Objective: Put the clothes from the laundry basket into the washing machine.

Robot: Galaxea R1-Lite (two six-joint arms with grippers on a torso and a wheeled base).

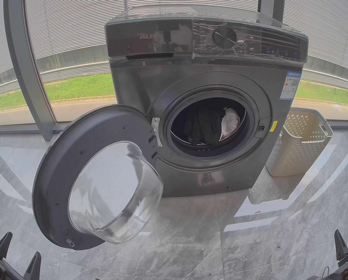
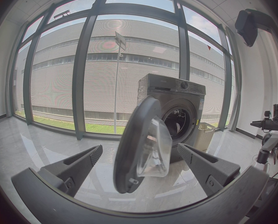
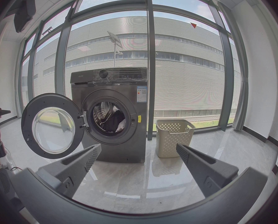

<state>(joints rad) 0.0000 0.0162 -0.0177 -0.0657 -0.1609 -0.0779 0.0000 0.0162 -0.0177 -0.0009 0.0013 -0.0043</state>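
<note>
Black left claw [image 2: 139,149] hangs low at my left, released, fingers spread wide, nothing in it, well short of the machine. Next over, the door [image 1: 57,168] is swung fully open to the left, glass bowl facing me, just ahead of that claw.

Centre: the grey washing machine [image 1: 135,86] has its drum [image 1: 181,137] exposed. Inside sit the dark clothes [image 1: 203,125], bunched in the middle, with a white piece [image 1: 230,121] touching them on the right. Both lie well back from the opening; nothing drapes over the rubber lip as far as I can see.

Right of the machine, just beside its corner, the cream basket [image 1: 290,152] stands upright on the marble floor [image 1: 205,230]. No cloth shows above the rim or through the holes; its bottom is partly hidden from me, so I call it probably empty, not certain.

Far right: the right claw [image 3: 138,148] is low, released too, fingers apart, holding nothing, well away from the basket.

My read: loading looks done or nearly so. To do this step well I'd look down into the basket first, then, if anything is left, come straight down inside the rim, pinch the cloth in the middle and carry it deep into the drum. The left arm needs to stay wide of the door edge.
</note>
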